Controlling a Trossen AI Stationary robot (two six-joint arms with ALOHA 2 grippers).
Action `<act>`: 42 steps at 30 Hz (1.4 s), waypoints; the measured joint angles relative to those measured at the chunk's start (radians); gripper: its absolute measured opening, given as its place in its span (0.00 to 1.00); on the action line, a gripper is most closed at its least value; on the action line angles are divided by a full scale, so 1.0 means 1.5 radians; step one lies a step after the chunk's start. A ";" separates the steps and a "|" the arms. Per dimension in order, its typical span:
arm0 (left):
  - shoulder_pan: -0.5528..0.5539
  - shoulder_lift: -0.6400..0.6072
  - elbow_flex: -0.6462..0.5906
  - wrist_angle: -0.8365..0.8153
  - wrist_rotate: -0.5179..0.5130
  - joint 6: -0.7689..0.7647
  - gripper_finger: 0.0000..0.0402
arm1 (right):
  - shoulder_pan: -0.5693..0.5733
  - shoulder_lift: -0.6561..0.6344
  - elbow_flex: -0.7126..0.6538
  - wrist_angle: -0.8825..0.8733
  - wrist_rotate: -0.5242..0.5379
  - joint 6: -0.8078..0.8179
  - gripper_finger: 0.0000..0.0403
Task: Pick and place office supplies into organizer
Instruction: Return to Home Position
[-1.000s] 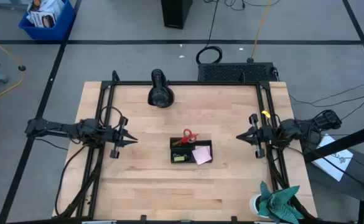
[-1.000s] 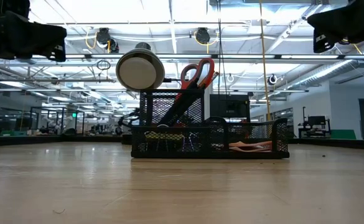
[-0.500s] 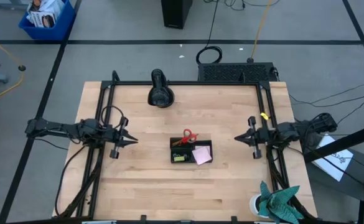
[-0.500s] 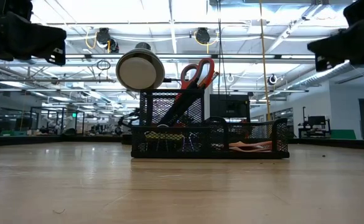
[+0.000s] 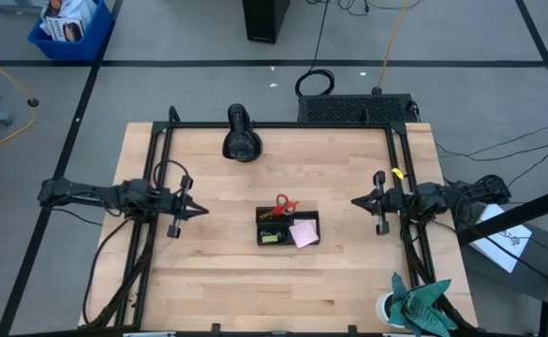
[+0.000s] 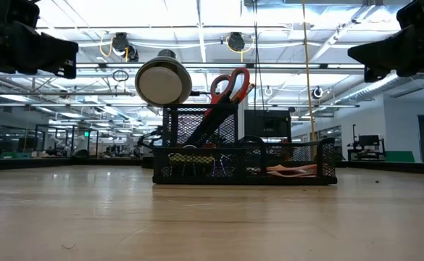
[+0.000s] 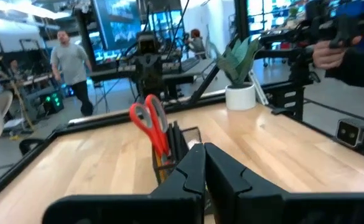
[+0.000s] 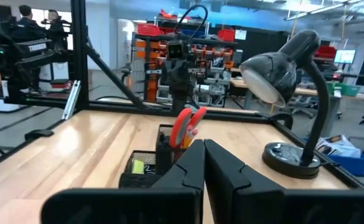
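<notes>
The black mesh organizer (image 5: 288, 227) stands on the middle of the wooden table. Red-handled scissors (image 5: 284, 203) stand upright in its tall cup, handles up (image 6: 230, 85), with dark pens (image 6: 204, 130) leaning beside them. A pink sticky-note pad (image 5: 303, 232) and a small yellow-green piece (image 5: 270, 238) lie in its low compartments. My left gripper (image 5: 203, 212) hovers shut at the table's left, pointing level at the organizer. My right gripper (image 5: 354, 202) hovers shut at the table's right, also pointing at it. Both are well clear of the organizer, with nothing between their fingers.
A black desk lamp (image 5: 242, 139) stands at the far edge, its head facing the near side (image 6: 163, 82). A white cup with a teal-green plant sits at the near right corner. Black frame rails (image 5: 283, 124) border the table. A person (image 7: 70, 62) stands beyond it.
My right gripper has sunk a little and drawn slightly toward the table's far edge, staying shut. The organizer and its contents have not moved.
</notes>
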 joint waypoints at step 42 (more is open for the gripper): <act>0.000 0.001 0.000 -0.042 -0.076 -0.036 0.10 | -0.004 0.001 0.000 0.010 -0.003 -0.031 0.00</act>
